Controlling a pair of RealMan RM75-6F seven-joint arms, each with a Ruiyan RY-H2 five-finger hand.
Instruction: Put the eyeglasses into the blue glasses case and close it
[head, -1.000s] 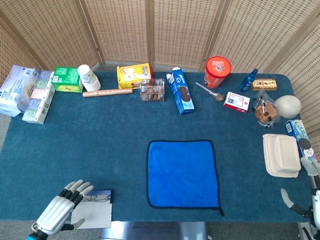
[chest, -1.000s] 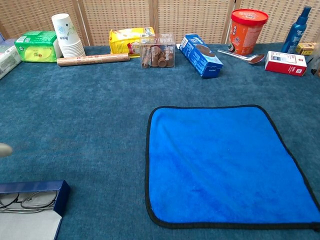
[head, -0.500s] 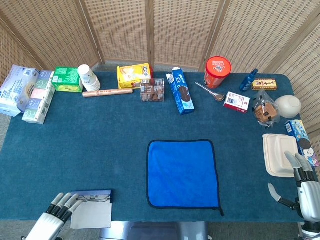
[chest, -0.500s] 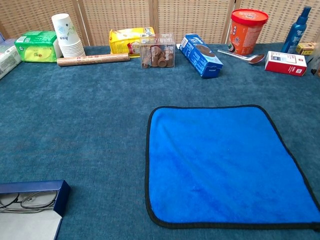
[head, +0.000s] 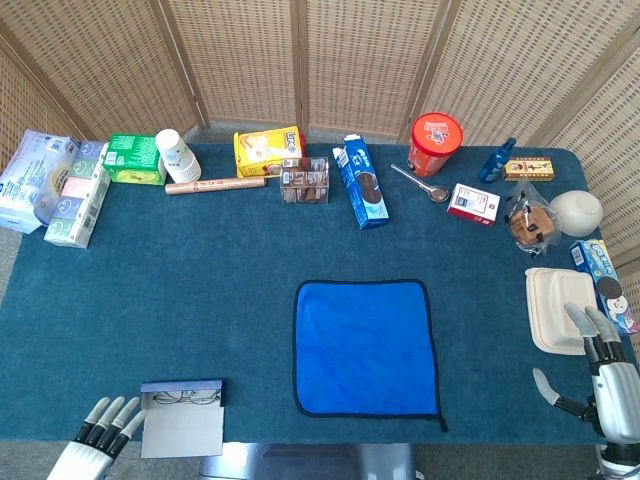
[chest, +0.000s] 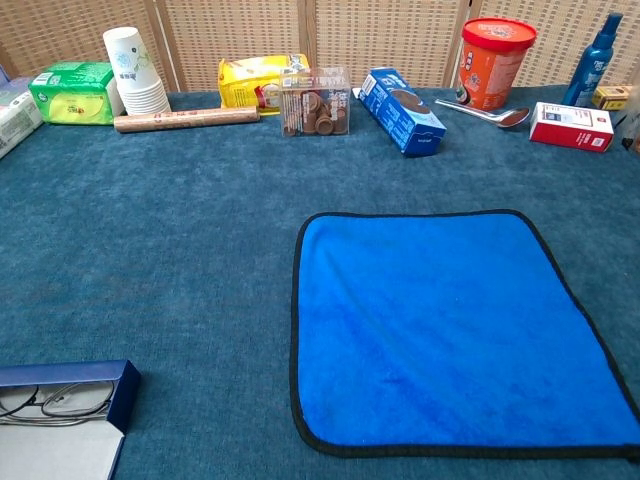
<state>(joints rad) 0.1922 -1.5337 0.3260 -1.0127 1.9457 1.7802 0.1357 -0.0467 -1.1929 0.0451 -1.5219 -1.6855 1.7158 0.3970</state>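
The blue glasses case (head: 182, 417) lies open at the table's front left, its pale lid folded toward the front edge. The thin-rimmed eyeglasses (head: 186, 397) rest inside its blue tray. In the chest view the case (chest: 118, 389) shows at the bottom left corner with the eyeglasses (chest: 55, 401) in it. My left hand (head: 97, 443) is open at the front edge, just left of the case, touching nothing. My right hand (head: 603, 380) is open at the front right edge, beside the white clamshell box. Neither hand shows in the chest view.
A blue cloth (head: 366, 347) lies flat at the centre front. A white clamshell box (head: 561, 310) sits at the right edge. Along the back stand tissue packs (head: 60, 185), paper cups (head: 176, 154), a yellow pack (head: 267, 149), a biscuit box (head: 361, 182), a red tub (head: 435, 143) and a spray bottle (head: 497, 160).
My left hand has drawn back off the glasses case toward the front edge. My right hand has shifted slightly at the front right.
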